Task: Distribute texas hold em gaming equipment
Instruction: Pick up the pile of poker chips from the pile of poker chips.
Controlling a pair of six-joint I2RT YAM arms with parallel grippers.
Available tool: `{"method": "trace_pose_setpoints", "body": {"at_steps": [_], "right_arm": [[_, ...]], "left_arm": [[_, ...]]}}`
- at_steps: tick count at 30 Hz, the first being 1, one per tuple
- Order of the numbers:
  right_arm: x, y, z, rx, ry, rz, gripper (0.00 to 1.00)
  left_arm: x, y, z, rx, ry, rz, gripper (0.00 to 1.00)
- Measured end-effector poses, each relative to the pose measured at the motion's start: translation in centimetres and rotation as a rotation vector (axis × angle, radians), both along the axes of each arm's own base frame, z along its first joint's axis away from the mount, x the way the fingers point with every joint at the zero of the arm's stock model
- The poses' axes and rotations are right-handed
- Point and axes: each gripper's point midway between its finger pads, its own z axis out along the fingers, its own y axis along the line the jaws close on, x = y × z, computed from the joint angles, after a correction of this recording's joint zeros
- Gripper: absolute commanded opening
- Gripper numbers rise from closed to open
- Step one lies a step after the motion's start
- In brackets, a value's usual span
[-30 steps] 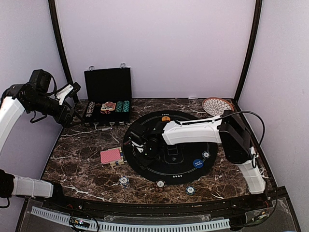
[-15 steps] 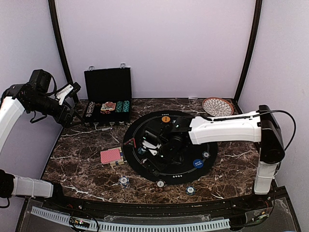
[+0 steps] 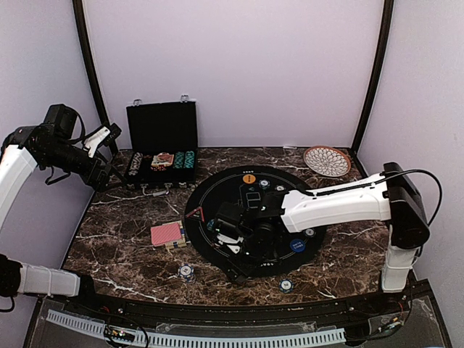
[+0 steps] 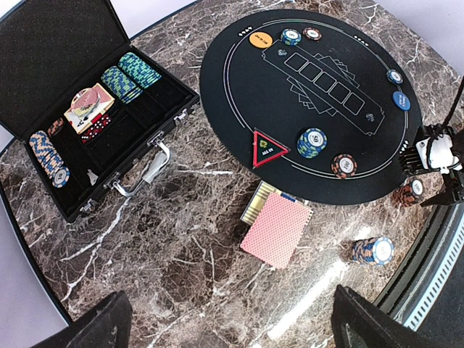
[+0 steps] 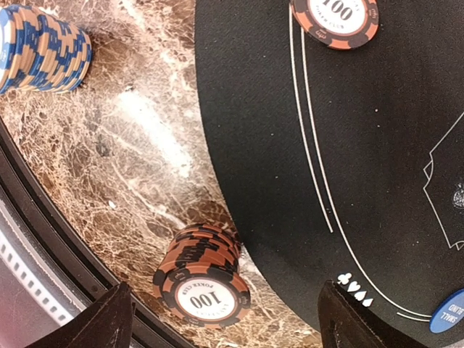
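Note:
A brown-and-black poker chip stack [image 5: 206,279] stands on the marble at the near rim of the round black mat [image 5: 348,145]. My right gripper [image 5: 228,319] is open, a finger on either side of the stack and clear of it. In the top view the right gripper [image 3: 241,270] covers that stack. A blue chip stack [image 5: 40,47] stands to the left. The pinkish-red card deck [image 4: 278,230] lies on the marble beside the mat. Raised high at the far left, my left gripper [image 4: 228,326] is open and holds nothing. An orange button [image 4: 260,39] and a blue button [image 4: 402,101] rest on the mat.
The black chip case [image 4: 65,87] lies open at the back left with chips inside. A patterned plate [image 3: 326,160] sits at the back right. Single chip stacks [image 4: 312,142] and a red triangle [image 4: 267,149] are on the mat. Another chip stack [image 3: 286,285] stands near the front edge.
My right gripper has swung from the mat's left part to its near rim, over the brown chip stack. The left arm has not moved.

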Motion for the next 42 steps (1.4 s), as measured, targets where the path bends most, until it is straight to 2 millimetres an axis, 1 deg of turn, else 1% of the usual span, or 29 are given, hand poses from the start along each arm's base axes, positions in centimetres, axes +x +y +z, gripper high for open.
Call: {"method": "trace_pose_setpoints", "body": {"at_steps": [8, 12, 23, 28, 32, 37, 42], "right_arm": [[-0.9, 0.2, -1.0, -0.022, 0.007, 0.022, 0.8], [-1.1, 0.2, -1.4, -0.034, 0.008, 0.033, 0.71], [-1.2, 0.2, -1.6, -0.04, 0.008, 0.029, 0.57], [-1.2, 0.1, -1.6, -0.041, 0.008, 0.027, 0.45], [-1.2, 0.2, -1.6, -0.04, 0.006, 0.028, 0.32], [-1.1, 0.4, -1.4, -0.034, 0.002, 0.026, 0.21], [-1.1, 0.4, -1.3, -0.037, -0.001, 0.024, 0.14]], "left_arm": [[0.0, 0.0, 0.0, 0.0, 0.0, -0.001, 0.99], [0.0, 0.0, 0.0, 0.0, 0.0, -0.001, 0.99], [0.0, 0.0, 0.0, 0.001, 0.0, 0.0, 0.99], [0.0, 0.0, 0.0, 0.001, 0.0, 0.0, 0.99], [0.0, 0.0, 0.0, 0.001, 0.0, 0.0, 0.99], [0.0, 0.0, 0.0, 0.002, -0.001, 0.0, 0.99], [0.0, 0.0, 0.0, 0.002, -0.001, 0.0, 0.99]]}}
